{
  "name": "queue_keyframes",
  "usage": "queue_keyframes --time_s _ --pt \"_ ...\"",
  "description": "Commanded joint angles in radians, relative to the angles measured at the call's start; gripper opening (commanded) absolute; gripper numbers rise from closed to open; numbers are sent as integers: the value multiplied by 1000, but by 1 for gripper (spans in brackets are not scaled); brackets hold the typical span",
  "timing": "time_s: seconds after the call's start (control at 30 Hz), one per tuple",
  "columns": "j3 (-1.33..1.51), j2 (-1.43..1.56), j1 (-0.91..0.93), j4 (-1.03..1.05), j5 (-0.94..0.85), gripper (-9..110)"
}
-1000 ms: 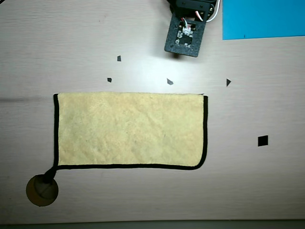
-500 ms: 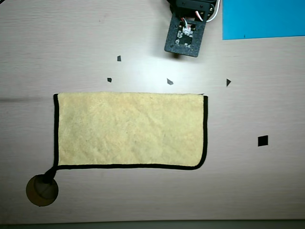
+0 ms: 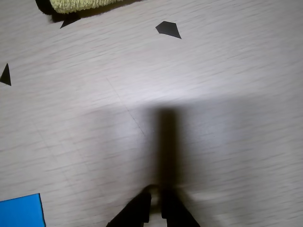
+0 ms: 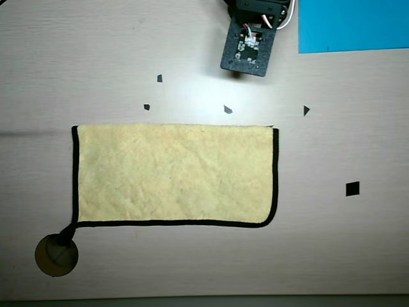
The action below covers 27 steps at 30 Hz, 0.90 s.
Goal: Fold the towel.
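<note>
- Towel (image 4: 172, 174): flat at the bench's middle, black loop (image 4: 64, 238) on a brown disc (image 4: 56, 256) near the lower-left corner.
- Blue sheet (image 4: 353, 24): top-right corner, cut off.
- Black marks (image 4: 352, 188): scattered around.
- Arm (image 4: 250, 39): top edge, clear of the towel.
- Gripper (image 3: 155, 201): fingertips nearly together, empty; partly cut off in the wrist view.

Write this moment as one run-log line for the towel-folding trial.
gripper: shut, empty, over bare table | towel: flat on table, untouched | blue sheet: top right, overhead view
</note>
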Motion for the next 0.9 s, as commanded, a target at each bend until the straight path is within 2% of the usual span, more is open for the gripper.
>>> queue_keyframes --time_s 0.0,0.87 --pt "40 2 -5 5 -26 0" --pt "40 2 -2 5 -31 2"
